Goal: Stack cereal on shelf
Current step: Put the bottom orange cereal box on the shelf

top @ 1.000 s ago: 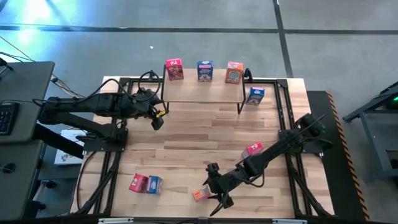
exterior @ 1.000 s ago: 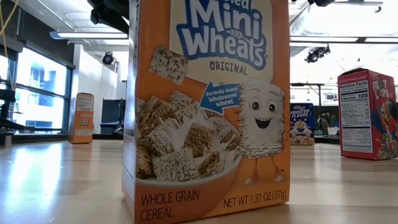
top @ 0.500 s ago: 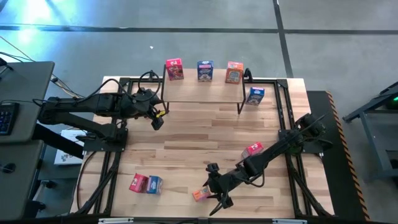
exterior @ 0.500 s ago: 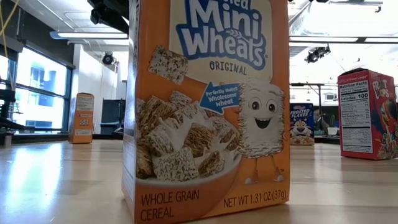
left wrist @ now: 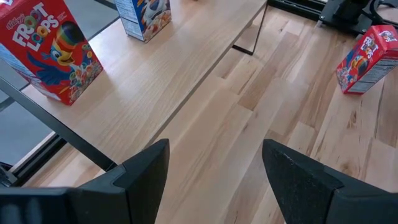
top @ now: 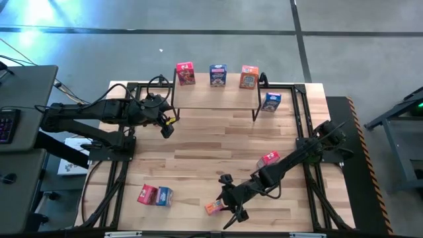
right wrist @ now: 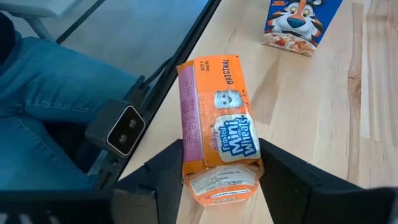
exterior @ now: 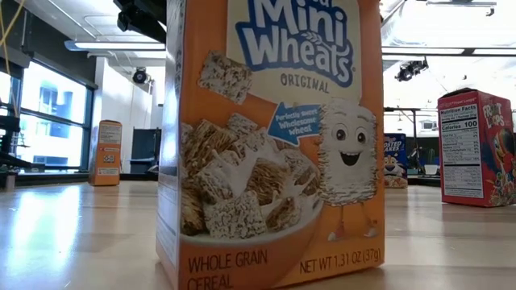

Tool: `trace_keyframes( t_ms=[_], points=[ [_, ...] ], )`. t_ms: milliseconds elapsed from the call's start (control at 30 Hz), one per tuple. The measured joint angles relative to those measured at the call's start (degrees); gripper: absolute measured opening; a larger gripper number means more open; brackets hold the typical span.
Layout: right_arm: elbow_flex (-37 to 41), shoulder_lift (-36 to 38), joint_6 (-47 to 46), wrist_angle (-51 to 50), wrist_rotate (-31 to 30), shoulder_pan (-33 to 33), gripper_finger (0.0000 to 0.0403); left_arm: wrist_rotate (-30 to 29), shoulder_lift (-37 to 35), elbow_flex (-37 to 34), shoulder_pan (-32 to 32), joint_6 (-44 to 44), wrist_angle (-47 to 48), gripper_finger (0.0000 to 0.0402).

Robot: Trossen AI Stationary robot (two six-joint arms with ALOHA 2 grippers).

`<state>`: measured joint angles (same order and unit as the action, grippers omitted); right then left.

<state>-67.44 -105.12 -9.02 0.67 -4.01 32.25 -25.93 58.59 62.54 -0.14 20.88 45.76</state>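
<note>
Fingers of the right gripper (right wrist: 217, 180) flank the orange cereal box (right wrist: 217, 134) at the table's (top: 198, 142) 6 o'clock edge; whether they grip it I cannot tell. Left gripper (left wrist: 214, 171) wide at 10 o'clock.

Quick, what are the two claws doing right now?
Left gripper: open, empty, near the shelf.
Right gripper: closing around the orange Mini Wheats box; firm hold unclear.

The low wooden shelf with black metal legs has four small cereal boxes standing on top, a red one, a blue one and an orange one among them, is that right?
Not quite: the low wooden shelf with black metal legs carries three boxes, not four: the red cereal box, the blue cereal box and the orange cereal box. The high view shows it.
</note>
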Motion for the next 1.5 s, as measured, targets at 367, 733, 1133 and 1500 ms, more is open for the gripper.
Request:
trace_keyframes(
  t_ms=[367,733,1133,1500],
  points=[
    [0.00,0.47,0.02,0.75,-0.77,0.00,0.0162,0.00,0.00,0.00,0.00,0.00,0.00,0.0248],
    [0.00,4.64,0.04,-2.24,-4.58,-1.38,0.0161,0.00,0.00,0.00,0.00,0.00,0.04,0.0248],
    [0.00,15.63,1.80,-12.88,-5.73,-7.98,0.0161,0.02,0.00,0.00,0.00,0.02,0.00,0.0248],
    [0.00,27.38,6.40,-22.51,-6.77,-17.69,0.0161,0.04,0.02,0.00,-0.02,0.00,0.02,0.0248]
  ],
)
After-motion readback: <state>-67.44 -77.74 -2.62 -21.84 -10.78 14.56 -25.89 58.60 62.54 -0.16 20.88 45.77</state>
